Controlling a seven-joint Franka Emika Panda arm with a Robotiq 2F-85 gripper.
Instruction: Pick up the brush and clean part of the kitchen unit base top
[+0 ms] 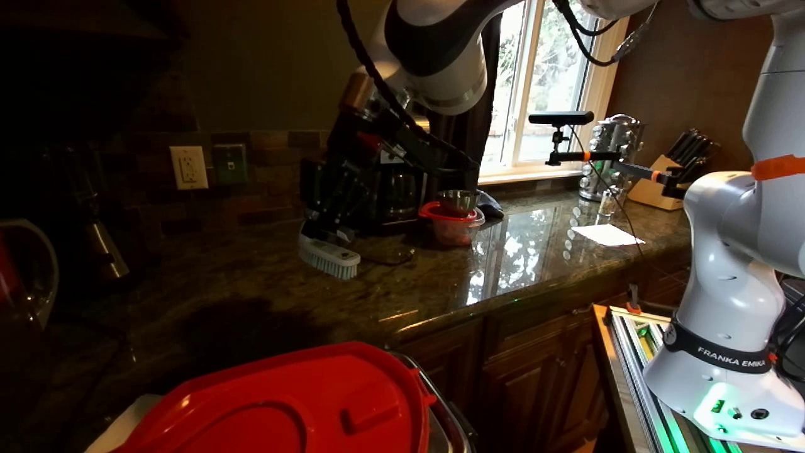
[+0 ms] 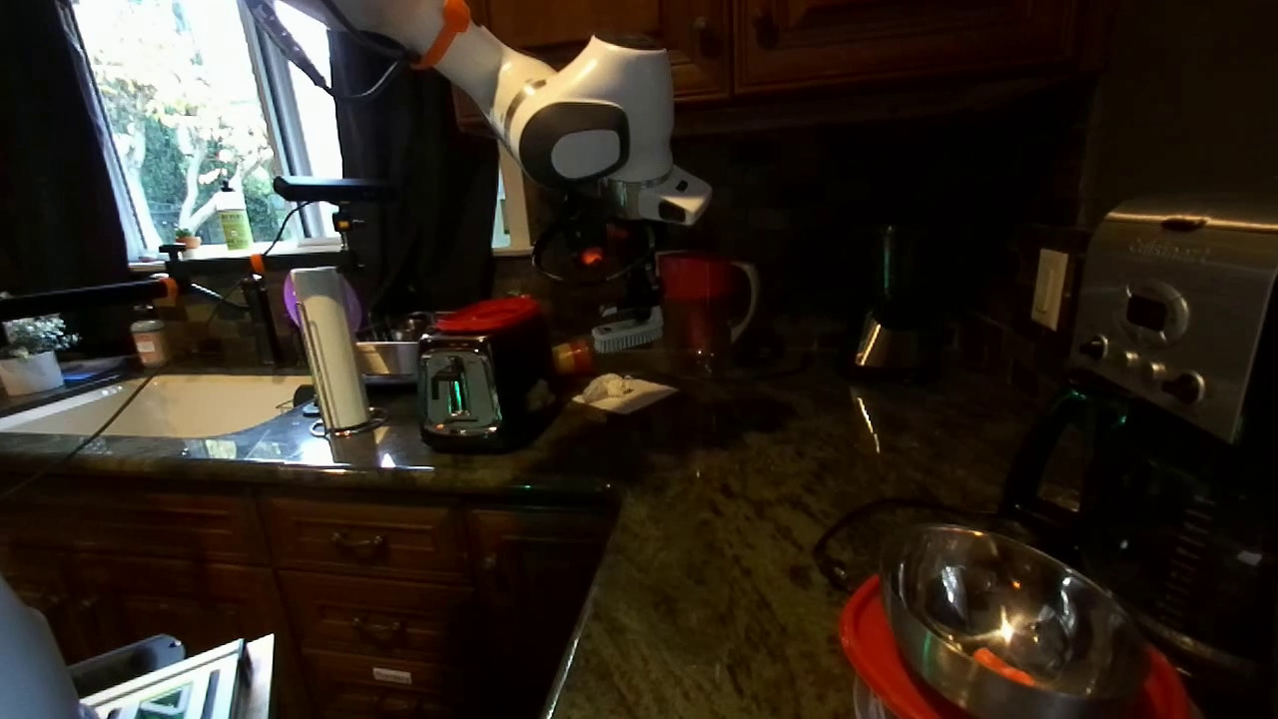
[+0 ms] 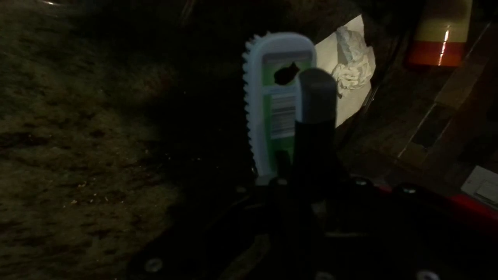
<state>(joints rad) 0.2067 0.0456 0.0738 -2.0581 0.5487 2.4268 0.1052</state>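
The brush [image 1: 329,257] has a pale head with bluish-white bristles facing down in an exterior view. It also shows in an exterior view [image 2: 627,334] and, with a green label on top, in the wrist view [image 3: 278,97]. My gripper [image 1: 339,235] is shut on the brush and holds it from above. The fingers are very dark in the wrist view [image 3: 291,163], and the brush's near end is hidden by them. The kitchen unit base top [image 1: 377,296] is dark speckled stone, also seen in an exterior view [image 2: 699,559]. The brush appears to be above it; the two do not touch.
A toaster [image 2: 479,394] with a red lid [image 2: 489,314] on top stands near the brush. Paper with a crumpled tissue [image 2: 619,394] lies behind it. A red pitcher [image 2: 694,300], a coffee maker [image 2: 1168,320] and a metal bowl [image 2: 1008,619] on a red-lidded container stand around.
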